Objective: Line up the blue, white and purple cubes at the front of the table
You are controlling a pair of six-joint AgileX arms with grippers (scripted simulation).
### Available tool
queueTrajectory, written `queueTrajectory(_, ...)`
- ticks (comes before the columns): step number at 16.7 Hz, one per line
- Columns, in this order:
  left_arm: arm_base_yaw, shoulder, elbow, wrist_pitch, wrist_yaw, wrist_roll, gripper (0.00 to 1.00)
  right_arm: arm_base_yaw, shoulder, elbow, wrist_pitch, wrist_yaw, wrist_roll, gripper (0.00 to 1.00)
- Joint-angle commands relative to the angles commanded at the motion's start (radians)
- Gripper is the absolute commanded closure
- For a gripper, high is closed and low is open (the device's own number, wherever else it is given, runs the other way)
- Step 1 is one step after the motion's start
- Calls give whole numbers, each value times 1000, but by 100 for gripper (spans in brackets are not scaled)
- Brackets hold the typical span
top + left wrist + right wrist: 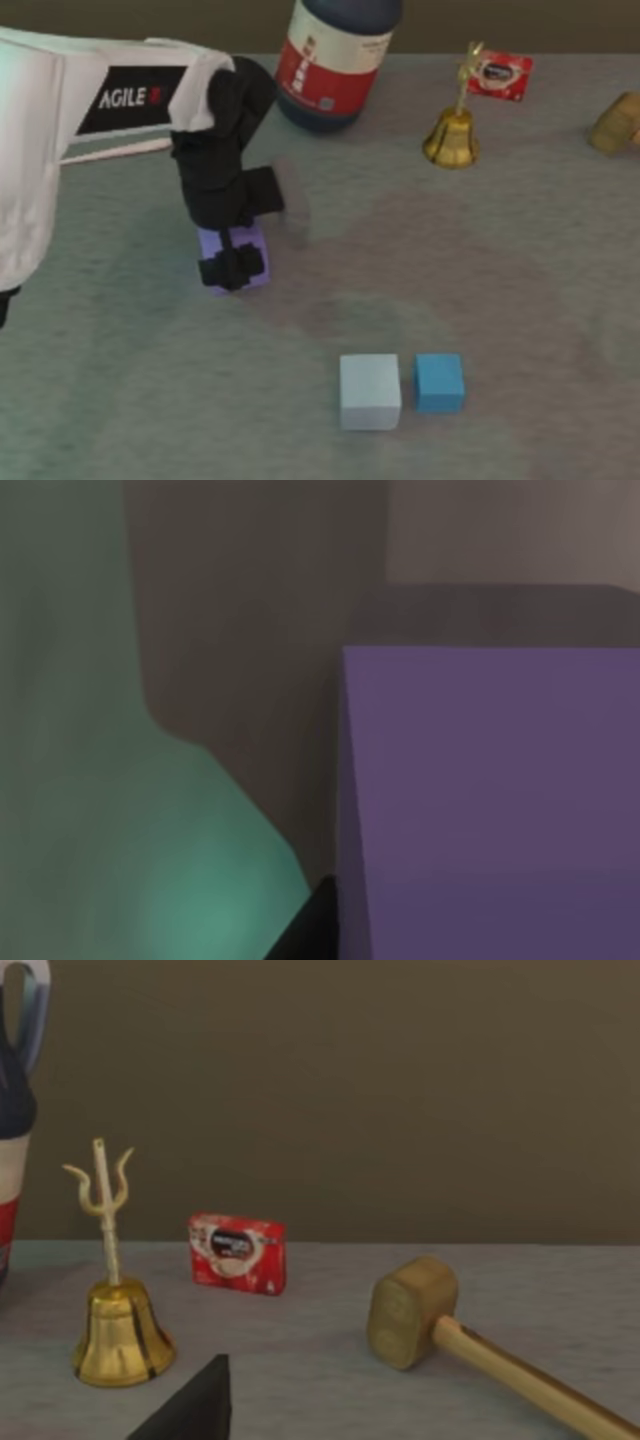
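1. The white cube (370, 391) and blue cube (439, 382) sit just beside each other near the front of the surface (520, 260), white on the left.
2. The purple cube (232, 260) lies farther back and to the left, under the left end effector (232, 265).
3. Along the back, left to right: bottle (335, 55), bell (452, 135), small packet (500, 75), mallet (615, 125).
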Motion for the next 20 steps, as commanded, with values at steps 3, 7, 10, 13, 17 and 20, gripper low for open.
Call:
queueTrajectory(3, 0, 0, 0, 0, 0, 0, 100, 0, 0, 0, 0, 0, 0, 0)
queueTrajectory(7, 0, 0, 0, 0, 0, 0, 100, 0, 0, 0, 0, 0, 0, 0)
queueTrajectory(10, 0, 0, 0, 0, 0, 0, 100, 0, 0, 0, 0, 0, 0, 0)
queueTrajectory(13, 1, -17, 14, -25, 3, 0, 100, 0, 0, 0, 0, 0, 0, 0)
queueTrajectory(17, 14, -65, 94, -161, 3, -3, 100, 0, 0, 0, 0, 0, 0, 0)
queueTrajectory(20, 20, -97, 136, -231, 2, -4, 100, 0, 0, 0, 0, 0, 0, 0)
